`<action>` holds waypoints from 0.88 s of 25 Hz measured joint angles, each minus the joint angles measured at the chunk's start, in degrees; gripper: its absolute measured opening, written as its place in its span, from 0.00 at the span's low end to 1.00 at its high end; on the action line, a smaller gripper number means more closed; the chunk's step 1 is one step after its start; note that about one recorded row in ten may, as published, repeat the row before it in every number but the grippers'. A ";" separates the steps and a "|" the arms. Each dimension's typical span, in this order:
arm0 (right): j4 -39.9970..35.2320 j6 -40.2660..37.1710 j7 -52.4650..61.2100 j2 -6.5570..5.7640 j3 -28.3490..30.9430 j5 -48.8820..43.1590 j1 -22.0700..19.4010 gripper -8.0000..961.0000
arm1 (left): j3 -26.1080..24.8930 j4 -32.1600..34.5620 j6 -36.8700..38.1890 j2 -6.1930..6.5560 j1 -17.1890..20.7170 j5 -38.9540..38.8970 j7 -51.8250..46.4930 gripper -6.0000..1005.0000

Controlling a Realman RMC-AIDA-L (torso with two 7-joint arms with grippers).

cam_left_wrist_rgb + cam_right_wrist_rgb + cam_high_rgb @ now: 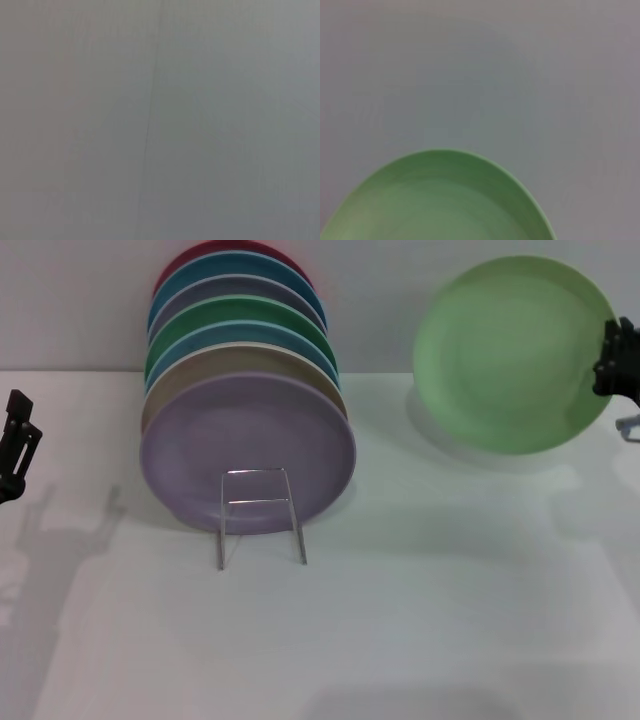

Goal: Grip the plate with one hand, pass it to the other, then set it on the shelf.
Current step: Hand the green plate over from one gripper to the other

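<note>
The pale mint-green plate (510, 352) hangs in the air at the back right, tilted up with its face toward me. My right gripper (612, 358) is shut on its right rim at the frame's edge. The plate's rim fills the bottom of the right wrist view (440, 200). My left gripper (15, 445) is at the far left edge, low over the table and far from the plate; its fingers are wide apart. The silver wire shelf (259, 512) stands left of centre, in front of a row of plates. The left wrist view shows only blank grey.
Several plates lean in a row on the shelf behind its loop: a lavender one (248, 452) in front, then tan, blue, emerald-green (240, 315), purple, teal and red. The white table (420, 590) stretches to the front and right.
</note>
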 joint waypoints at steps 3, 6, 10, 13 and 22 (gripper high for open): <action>-5.34 -7.91 2.37 -0.12 -2.12 0.00 0.34 0.03 | 0.00 -0.18 0.43 0.00 0.36 0.00 -0.02 0.83; -10.07 -17.08 4.17 -0.11 -4.21 0.00 0.46 0.03 | 0.14 -0.19 1.50 -0.03 0.79 0.06 -0.04 0.83; -16.33 -28.30 6.30 -0.13 -7.56 -0.17 0.49 0.03 | 0.48 -0.56 2.24 -0.10 1.61 0.24 -0.22 0.83; -20.43 -34.94 6.58 0.01 -9.13 -0.12 0.52 0.03 | 1.75 -0.66 2.71 -0.27 2.19 0.36 -0.45 0.83; -29.17 -49.49 8.11 0.39 -14.10 0.37 0.83 0.03 | 9.20 -0.37 6.12 -0.09 3.40 0.45 -0.23 0.83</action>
